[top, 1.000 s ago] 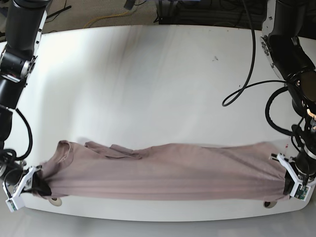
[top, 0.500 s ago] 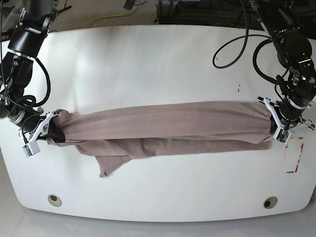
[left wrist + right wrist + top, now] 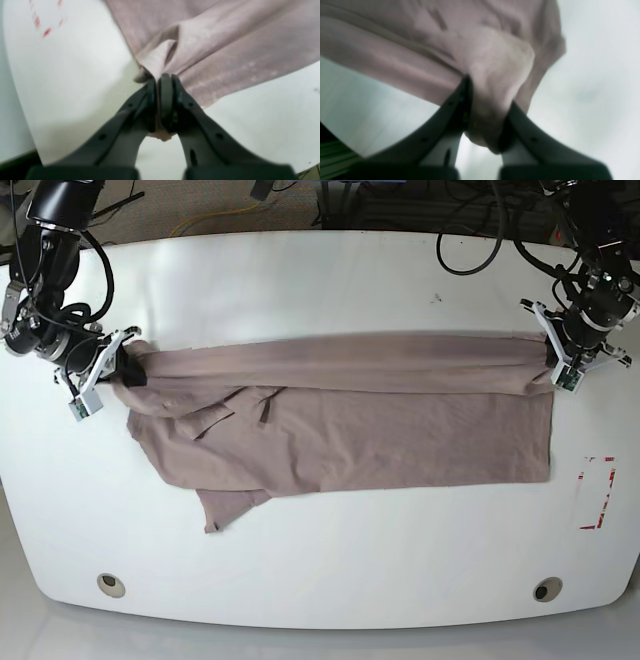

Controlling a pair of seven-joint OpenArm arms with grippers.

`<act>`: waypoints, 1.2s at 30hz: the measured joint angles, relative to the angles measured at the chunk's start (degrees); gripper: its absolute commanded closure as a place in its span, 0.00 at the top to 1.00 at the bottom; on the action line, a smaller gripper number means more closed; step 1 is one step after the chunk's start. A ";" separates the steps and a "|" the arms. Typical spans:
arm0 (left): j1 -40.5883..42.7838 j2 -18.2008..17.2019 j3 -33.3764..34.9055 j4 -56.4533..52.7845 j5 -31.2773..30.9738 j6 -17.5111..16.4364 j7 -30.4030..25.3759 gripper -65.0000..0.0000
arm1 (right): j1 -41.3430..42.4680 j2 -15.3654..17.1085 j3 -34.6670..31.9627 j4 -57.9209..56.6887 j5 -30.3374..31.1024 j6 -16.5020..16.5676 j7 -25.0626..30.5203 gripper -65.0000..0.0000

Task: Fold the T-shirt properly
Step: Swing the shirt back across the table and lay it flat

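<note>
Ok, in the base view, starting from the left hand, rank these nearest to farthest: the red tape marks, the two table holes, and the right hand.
1. Red tape marks, just below the left hand.
2. Right-side hole, front edge.
3. Right hand and left-side hole: too close to call, both far across the table.

The right wrist view is blurred throughout; there the bunched dusty mauve-brown cotton T-shirt [image 3: 495, 75] hides the right end effector [image 3: 486, 112] tips.

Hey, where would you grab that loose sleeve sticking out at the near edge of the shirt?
Pinch the sleeve at its free tip, coming from the table's near edge. It lies flat there, jutting out past the T-shirt body onto bare table.
</note>
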 measured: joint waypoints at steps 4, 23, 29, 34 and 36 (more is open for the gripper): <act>2.12 -0.15 -2.23 -0.15 0.09 -0.02 -0.37 0.01 | -3.89 -0.04 -0.09 0.00 0.37 0.07 0.09 0.00; 6.84 -3.56 -3.17 -8.98 0.48 0.02 0.24 0.57 | -11.19 0.24 2.49 0.04 2.34 0.04 -5.44 0.80; 6.51 -5.14 -3.23 -8.74 -1.33 0.00 7.67 0.58 | -11.10 0.31 8.09 0.09 5.31 -0.09 -12.83 0.80; 6.86 -8.20 -7.32 -7.21 -11.85 0.09 11.34 0.58 | -12.17 0.81 9.66 0.13 9.33 -0.11 -13.53 0.80; 7.67 -9.70 -9.40 -7.13 -17.55 0.26 13.75 0.58 | -13.03 1.42 9.53 0.13 11.41 -0.09 -13.53 0.80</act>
